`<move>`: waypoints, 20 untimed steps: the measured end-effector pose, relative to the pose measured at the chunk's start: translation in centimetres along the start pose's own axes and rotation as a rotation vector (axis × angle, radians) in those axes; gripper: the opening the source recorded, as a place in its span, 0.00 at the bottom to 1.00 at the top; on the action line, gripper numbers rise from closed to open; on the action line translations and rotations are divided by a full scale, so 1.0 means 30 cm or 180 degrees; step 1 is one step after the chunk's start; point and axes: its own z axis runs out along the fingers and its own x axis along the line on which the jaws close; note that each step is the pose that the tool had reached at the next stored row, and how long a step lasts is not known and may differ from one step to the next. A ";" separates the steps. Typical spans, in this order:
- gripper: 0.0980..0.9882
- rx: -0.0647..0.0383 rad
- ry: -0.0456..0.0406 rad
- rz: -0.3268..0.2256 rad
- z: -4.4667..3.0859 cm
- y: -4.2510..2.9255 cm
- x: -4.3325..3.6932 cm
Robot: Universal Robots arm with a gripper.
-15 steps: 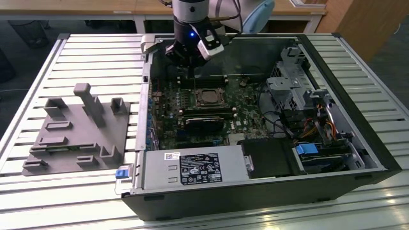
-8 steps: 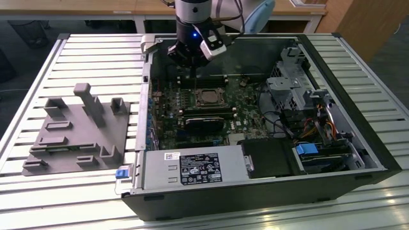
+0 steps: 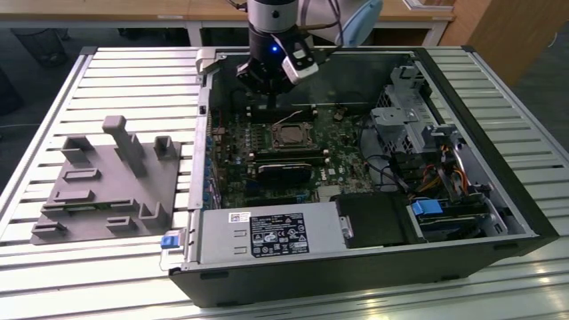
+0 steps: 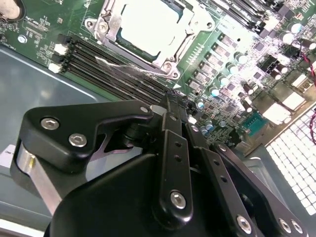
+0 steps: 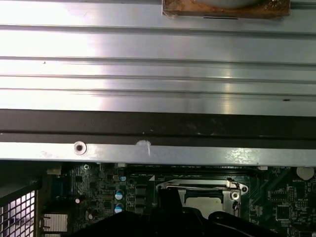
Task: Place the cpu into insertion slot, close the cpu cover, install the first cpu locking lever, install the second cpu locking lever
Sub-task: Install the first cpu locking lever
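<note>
Black gripper linkage closest to lens in second wrist view; fingers pressed together into one narrow tip, nothing pinched. Tip hangs just above memory slots, beside insertion slot. Cpu seated in slot, silver top showing through cpu cover, cover lying flat. Exterior view: gripper inside open computer case, near case's far wall, socket just below it. Grey fixture tray on slatted table, well apart, toward exterior view's left.

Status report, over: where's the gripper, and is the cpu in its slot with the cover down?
Gripper above board beside insertion slot, holding nothing. Cpu seated, cpu cover down around it. Nothing in the way.
</note>
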 end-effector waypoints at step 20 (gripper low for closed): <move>0.01 -0.0088 -0.0010 0.0000 0.043 -0.004 -0.059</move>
